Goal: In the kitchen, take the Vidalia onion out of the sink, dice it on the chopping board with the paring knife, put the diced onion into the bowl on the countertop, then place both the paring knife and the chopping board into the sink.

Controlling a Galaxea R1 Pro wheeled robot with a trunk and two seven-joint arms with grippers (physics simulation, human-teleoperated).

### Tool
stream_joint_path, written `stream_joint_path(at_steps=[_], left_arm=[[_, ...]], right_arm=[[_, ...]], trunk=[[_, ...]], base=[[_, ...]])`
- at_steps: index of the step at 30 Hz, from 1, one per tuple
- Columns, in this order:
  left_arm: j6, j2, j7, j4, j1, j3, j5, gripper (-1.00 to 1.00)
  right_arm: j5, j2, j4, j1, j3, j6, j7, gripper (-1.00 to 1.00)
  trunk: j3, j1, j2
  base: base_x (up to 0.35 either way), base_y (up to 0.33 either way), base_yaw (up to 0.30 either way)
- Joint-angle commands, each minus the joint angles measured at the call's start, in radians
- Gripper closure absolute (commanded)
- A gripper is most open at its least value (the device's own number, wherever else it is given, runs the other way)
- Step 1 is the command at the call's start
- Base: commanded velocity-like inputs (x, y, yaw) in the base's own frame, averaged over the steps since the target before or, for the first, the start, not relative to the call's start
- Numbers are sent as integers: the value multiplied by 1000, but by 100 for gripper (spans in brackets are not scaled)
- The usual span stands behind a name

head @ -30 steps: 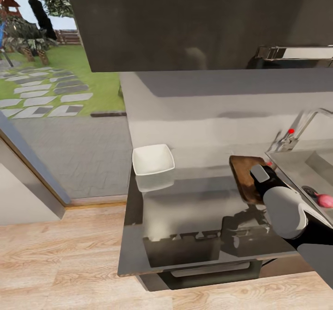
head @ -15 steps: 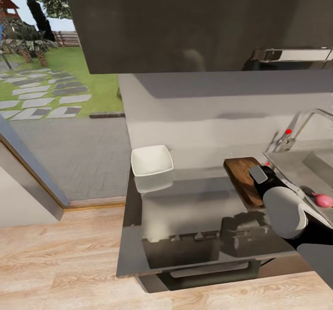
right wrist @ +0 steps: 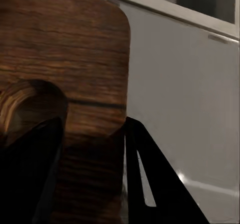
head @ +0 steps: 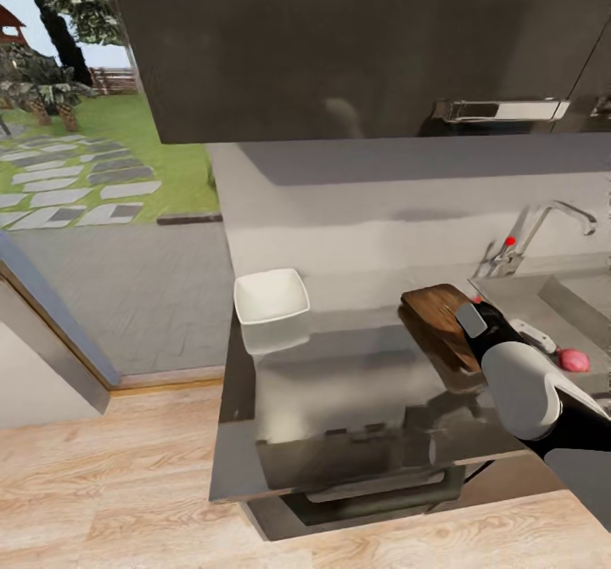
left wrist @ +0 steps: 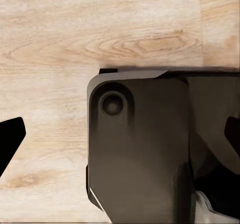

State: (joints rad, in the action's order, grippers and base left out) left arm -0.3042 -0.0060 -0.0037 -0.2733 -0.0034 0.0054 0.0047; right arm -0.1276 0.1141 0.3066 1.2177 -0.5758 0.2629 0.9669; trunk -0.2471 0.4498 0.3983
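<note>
Chopping board beside sink

You see a dark grained wooden chopping board held in the right gripper above a glossy grey countertop, a smooth white bowl, and a chrome tap.

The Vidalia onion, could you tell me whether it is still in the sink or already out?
Still in the sink: the whole pink Vidalia onion lies in the basin, right of the chopping board.

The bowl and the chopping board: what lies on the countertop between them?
In the head view, nothing lies between the bowl and the chopping board: only bare, reflective grey countertop.
</note>
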Motion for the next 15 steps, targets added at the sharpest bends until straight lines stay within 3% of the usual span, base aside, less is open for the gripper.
stream_joint_path(at_steps=[1,10,15], left_arm=[[-3,0,0,0,0,1,1,-100],[-3,0,-1,3,0,1,1,-100],[-3,0,0,3,0,1,0,-100]], right_arm=[[0,1,2,0,5,13,5,100],[0,-1,2,0,7,15,1,100],[0,-1,2,0,7,15,1,100]], trunk=[[0,0,2],[14,0,2],[22,0,2]], base=[[-252,0,0],[-251,0,0],[-144,-64,0]])
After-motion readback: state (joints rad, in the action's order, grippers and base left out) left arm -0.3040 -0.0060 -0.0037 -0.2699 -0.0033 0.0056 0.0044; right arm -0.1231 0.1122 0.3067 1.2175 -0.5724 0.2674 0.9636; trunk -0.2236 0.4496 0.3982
